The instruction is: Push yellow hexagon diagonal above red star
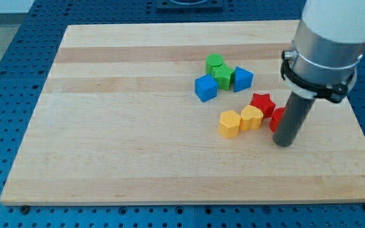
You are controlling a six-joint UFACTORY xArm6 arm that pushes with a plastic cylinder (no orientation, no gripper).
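The yellow hexagon (229,123) lies near the board's middle, touching a second yellow block (251,117) of rounded shape on its right. The red star (262,103) sits just up and right of that second yellow block. Another red block (275,118) is partly hidden behind my rod, so its shape is unclear. My tip (284,143) rests on the board right of the yellow blocks, below and right of the red star, beside the hidden red block.
A blue cube (205,87), a green round block (215,62), a green star-like block (223,76) and a second blue block (243,78) cluster above the yellow blocks. The wooden board (106,126) lies on a blue perforated table.
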